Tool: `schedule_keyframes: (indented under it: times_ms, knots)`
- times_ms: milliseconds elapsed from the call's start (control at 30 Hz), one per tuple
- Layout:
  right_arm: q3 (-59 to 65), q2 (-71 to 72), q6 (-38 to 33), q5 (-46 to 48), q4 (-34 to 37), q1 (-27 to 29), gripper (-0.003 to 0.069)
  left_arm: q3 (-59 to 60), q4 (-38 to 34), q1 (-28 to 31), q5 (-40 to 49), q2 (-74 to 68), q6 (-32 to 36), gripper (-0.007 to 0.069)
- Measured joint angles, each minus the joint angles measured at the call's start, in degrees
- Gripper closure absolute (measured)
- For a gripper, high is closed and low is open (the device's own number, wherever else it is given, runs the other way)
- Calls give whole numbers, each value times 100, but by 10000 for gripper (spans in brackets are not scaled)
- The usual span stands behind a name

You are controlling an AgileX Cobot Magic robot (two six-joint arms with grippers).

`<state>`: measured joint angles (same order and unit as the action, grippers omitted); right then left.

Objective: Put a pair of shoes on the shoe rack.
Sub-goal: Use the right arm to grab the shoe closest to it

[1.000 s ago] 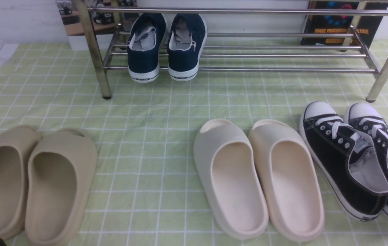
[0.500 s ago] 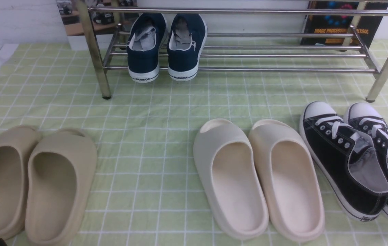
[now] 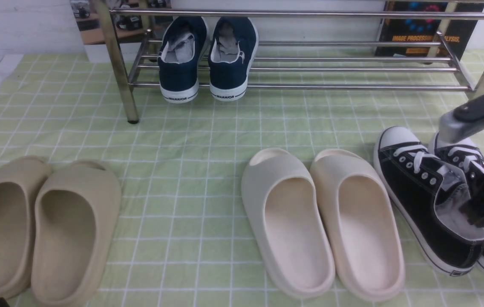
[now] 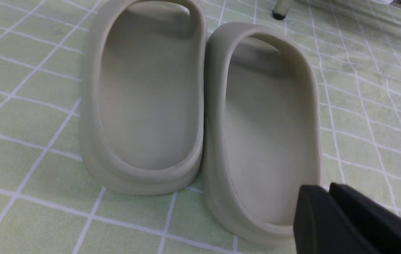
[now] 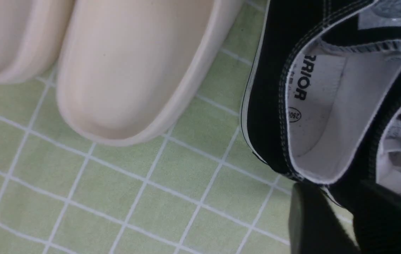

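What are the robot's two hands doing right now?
Left gripper: closed, holding nothing.
Right gripper: open at the black sneakers, gripping nothing yet.

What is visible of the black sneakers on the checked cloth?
The pair of shoes is black canvas low-tops with white rubber toe caps, white laces through metal eyelets, white soles and pale grey lining. They stand side by side, touching, on the green checked cloth, toes toward the shoe rack, beside the cream slippers. The right claw hangs at their heel openings; contact cannot be told.
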<state>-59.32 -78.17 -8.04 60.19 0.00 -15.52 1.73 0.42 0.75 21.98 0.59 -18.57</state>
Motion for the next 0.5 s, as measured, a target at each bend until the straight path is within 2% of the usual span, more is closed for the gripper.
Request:
schedule_keyframes:
  times_ms: [33, 100, 167, 233, 367, 500]
  knots:
    - [-6, -282, 118, -119, -53, -89, 322, 0, 0, 0, 0, 0, 0, 567]
    - [-13, -650, 211, -330, -53, -138, 238, 0, 0, 0, 0, 0, 0, 565]
    - [-13, -925, 234, -530, -53, -145, 197, 0, 0, 0, 0, 0, 0, 564]
    - [-14, -1092, 256, -649, -59, -145, 186, 0, 0, 0, 0, 0, 0, 564]
    - [-19, -1500, 380, -850, -77, -145, 232, 0, 0, 0, 0, 0, 0, 560]
    - [-19, -1657, 454, -851, -77, -145, 458, 0, 0, 0, 0, 0, 0, 554]
